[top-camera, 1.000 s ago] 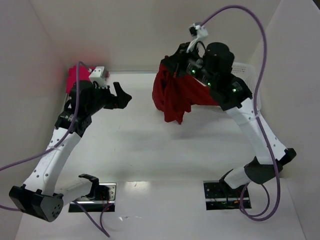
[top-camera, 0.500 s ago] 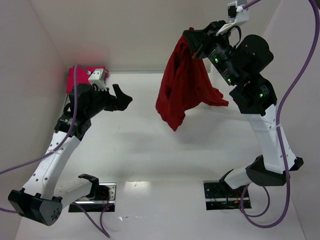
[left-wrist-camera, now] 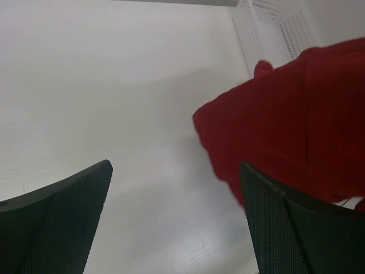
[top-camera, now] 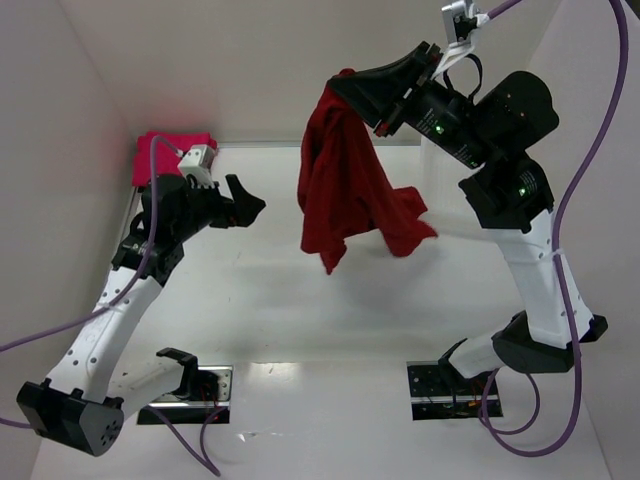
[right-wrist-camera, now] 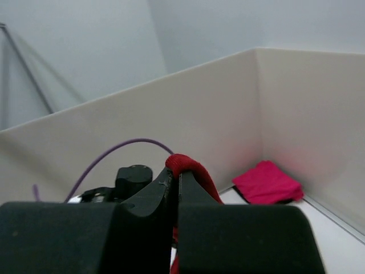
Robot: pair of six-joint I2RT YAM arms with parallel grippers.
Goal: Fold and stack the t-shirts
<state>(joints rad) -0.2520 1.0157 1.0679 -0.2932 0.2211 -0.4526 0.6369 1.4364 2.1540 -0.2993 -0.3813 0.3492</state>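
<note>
My right gripper (top-camera: 345,88) is shut on an edge of the dark crimson t-shirt (top-camera: 340,190) and holds it high, so the shirt hangs crumpled above the table's far middle. The pinched red fold shows at the fingertips in the right wrist view (right-wrist-camera: 188,165). My left gripper (top-camera: 245,205) is open and empty, left of the hanging shirt, which fills the right of the left wrist view (left-wrist-camera: 291,137). The magenta-pink t-shirt (top-camera: 170,152) lies folded in the far left corner, and also shows in the right wrist view (right-wrist-camera: 267,184).
A white mesh basket (left-wrist-camera: 274,25) stands at the far right, behind the hanging shirt. White walls enclose the table (top-camera: 300,300) on the left, back and right. Purple cables (top-camera: 590,150) loop off both arms.
My right gripper has risen and turned with the crimson shirt, lifting it higher. The left arm has barely moved.
</note>
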